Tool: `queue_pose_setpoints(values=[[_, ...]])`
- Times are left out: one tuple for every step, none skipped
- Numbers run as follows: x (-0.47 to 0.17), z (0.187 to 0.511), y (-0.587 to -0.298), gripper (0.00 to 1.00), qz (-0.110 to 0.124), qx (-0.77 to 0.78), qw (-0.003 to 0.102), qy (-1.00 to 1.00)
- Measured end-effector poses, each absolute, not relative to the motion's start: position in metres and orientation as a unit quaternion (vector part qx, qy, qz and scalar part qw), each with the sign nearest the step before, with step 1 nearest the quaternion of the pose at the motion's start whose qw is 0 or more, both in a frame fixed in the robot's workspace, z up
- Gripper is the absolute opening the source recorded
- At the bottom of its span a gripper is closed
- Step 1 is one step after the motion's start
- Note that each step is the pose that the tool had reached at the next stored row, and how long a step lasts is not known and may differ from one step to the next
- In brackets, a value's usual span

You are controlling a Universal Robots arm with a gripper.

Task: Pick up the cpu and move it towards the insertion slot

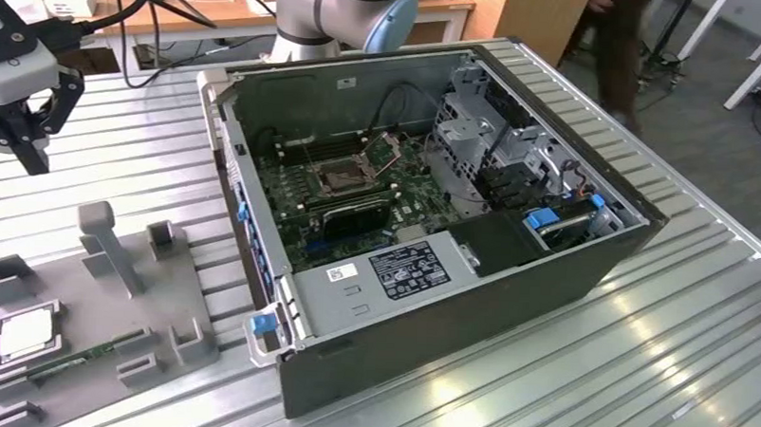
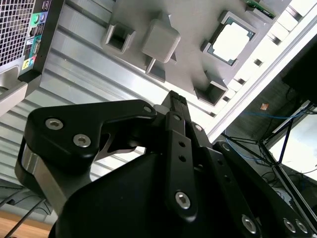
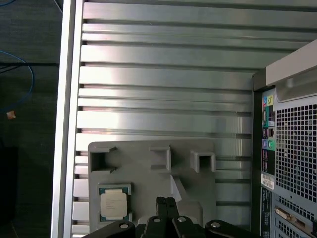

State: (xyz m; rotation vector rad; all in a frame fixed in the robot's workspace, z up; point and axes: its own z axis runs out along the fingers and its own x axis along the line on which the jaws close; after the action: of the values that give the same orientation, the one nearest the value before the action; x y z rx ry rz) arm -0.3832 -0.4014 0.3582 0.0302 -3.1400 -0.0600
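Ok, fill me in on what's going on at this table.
A robot arm is working on a cpu job. Its gripper hangs shut and empty in the air over the grey holder, apart from the cpu, which lies flat in a pocket of that holder, not yet picked up. The slot sits on the board inside the open case, toward the exterior view's right of the holder.

The black hand (image 2: 176, 99) is hanging over the grey holder (image 2: 193, 20), its fingertips pressing together. The cpu (image 2: 233, 42) is lying flat in a square recess of that holder, apart from the hand. A raised block (image 2: 161, 39) is standing beside open pockets. The holder is resting on the ribbed metal surface (image 2: 74, 64), where a computer case (image 2: 25, 29) is showing coloured ports.
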Motion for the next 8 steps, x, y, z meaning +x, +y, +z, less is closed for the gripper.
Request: queue_pose_setpoints(values=[[-0.3833, 0.3582, -0.4014, 0.11, -0.019, 0.01, 0.0, -1.0], [-0.3833, 0.3582, -0.4014, 0.11, -0.019, 0.01, 0.0, -1.0], [-0.3834, 0.3582, -0.4014, 0.11, -0.019, 0.01, 0.0, -1.0], [-0.3834, 0.3582, -0.4014, 0.11, -0.019, 0.01, 0.0, -1.0], [-0.3834, 0.3582, -0.4014, 0.11, -0.019, 0.01, 0.0, -1.0], [-0.3834, 0.3582, -0.4014, 0.11, -0.019, 0.01, 0.0, -1.0], [-0.3834, 0.3582, -0.4014, 0.11, -0.019, 0.01, 0.0, -1.0], [-0.3834, 0.3582, -0.4014, 0.11, -0.019, 0.01, 0.0, -1.0]])
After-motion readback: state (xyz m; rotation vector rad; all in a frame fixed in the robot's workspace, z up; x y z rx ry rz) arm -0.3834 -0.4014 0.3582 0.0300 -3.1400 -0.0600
